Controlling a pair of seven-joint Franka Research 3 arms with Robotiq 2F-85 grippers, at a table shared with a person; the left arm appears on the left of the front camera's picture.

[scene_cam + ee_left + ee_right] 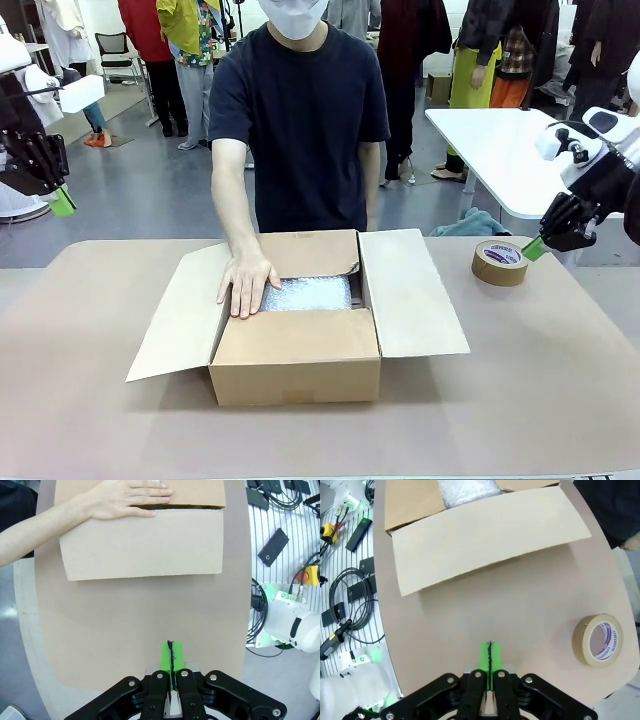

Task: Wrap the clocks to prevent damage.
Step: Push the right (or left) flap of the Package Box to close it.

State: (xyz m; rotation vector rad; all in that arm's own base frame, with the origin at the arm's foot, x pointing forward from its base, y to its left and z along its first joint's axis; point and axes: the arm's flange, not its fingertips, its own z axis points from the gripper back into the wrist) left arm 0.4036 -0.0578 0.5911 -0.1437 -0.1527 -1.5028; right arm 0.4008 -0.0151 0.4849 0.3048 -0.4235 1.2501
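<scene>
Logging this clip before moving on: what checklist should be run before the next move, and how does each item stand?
1. Bundle inside box: ok, wrapped in bubble wrap.
2. Person's hand out of box: not ok, it rests inside, on the bundle.
3. Left gripper clear of box: ok, shut, empty, raised off to the side.
4. Right gripper clear: ok, shut, empty, apart from the tape roll.
5. Tape roll at hand: ok, flat on the table, right of the box.
6. Box closed: not ok, side flaps spread.

No words can be read. The brown tape roll (499,262), at the right of the front view, has a white label with purple print, too small to read.
</scene>
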